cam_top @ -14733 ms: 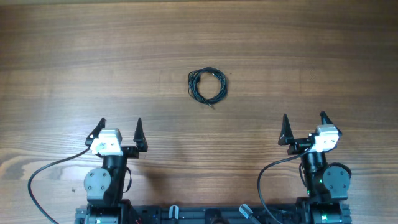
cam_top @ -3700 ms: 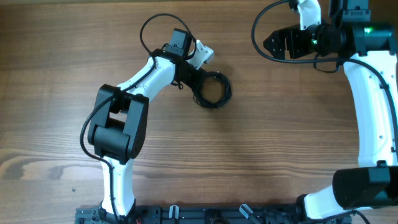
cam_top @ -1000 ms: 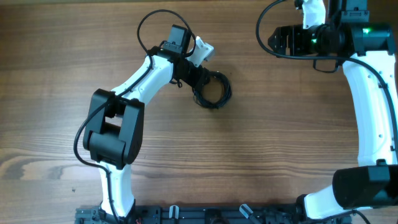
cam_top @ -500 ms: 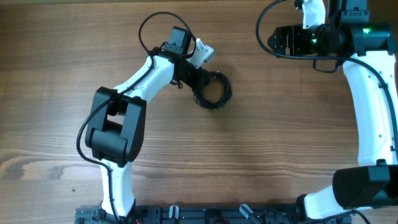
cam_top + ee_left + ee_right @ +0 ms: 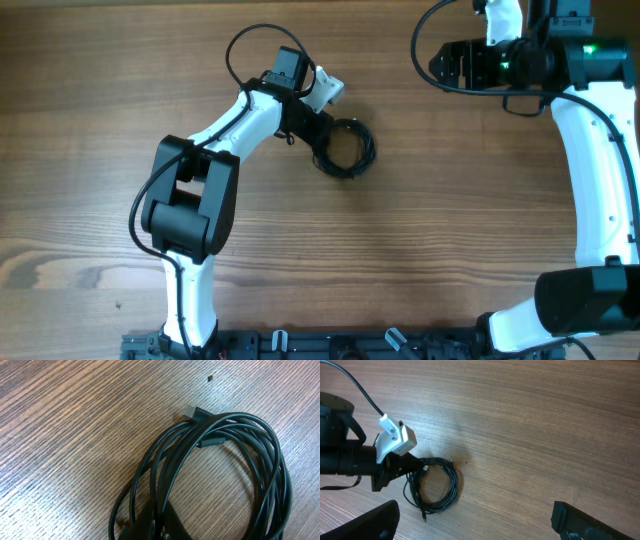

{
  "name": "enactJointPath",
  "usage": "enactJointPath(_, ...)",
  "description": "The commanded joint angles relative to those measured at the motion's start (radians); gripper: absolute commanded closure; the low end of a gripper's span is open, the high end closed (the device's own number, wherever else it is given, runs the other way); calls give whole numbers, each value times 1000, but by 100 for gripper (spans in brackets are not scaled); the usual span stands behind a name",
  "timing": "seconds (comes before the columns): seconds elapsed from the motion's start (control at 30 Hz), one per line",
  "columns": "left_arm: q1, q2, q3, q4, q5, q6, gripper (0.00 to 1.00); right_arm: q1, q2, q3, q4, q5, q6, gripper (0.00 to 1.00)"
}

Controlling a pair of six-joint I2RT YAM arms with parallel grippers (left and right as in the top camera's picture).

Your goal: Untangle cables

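Left tool (image 5: 155, 527): closed, pinching near strands of cable coil (image 5: 281, 480).
Coil position: on worktop (image 5: 60, 435), ahead of that tool.
Right tool (image 5: 475, 522): open, well apart.
Technique: lift gently, letting loops loosen.

light: bright, even | shadows: faint, soft-edged | focus: sharp in all three views

- Left arm (image 5: 228, 122): white tubular links, black joint housings, white wrist block (image 5: 326, 88), thin black cable (image 5: 262, 27) looped at the far side.
- Right arm (image 5: 600, 170): same white links and black joints, green light (image 5: 592, 47), second black cable (image 5: 416, 50).
- Left gripper (image 5: 151, 522), right gripper (image 5: 475, 520): black fingers.
- Base (image 5: 330, 345), near edge: black frame.
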Motion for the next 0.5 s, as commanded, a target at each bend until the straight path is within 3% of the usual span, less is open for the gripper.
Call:
enactJointPath(0.0, -3, 3, 12, -6, 14, -18, 96, -1, 15, -10, 0, 3, -10, 0)
enactJointPath(0.23, -2, -103, 12, -7, 14, -21, 96, -1, 15, -10, -27, 109, 16, 0)
enactJointPath(0.47, 3, -276, 21, 13, 3, -21, 96, -1, 15, -10, -34, 85, 36, 0)
